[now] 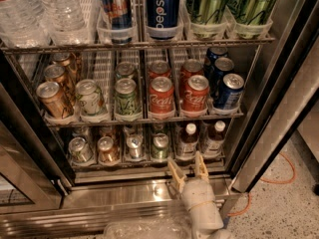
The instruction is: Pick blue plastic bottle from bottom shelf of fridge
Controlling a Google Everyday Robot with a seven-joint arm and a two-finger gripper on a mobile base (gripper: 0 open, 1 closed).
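The fridge (291, 83) stands open. On its bottom shelf (99, 166), two small clear bottles with white caps and dark drink stand at the right: one (188, 140) and another (215, 136) beside it. My gripper (185, 160) is pale, points up at the shelf's front edge and sits just below the left bottle. Its fingers (175, 172) are open and hold nothing. They do not touch the bottle.
Several cans (160, 146) fill the bottom shelf's left lanes. The rack above holds red Coca-Cola cans (161, 97) and blue cans (228, 90). A steel sill (124, 195) lies below. The door frame (25, 148) is on the left, and an orange cable (284, 176) lies on the floor to the right.
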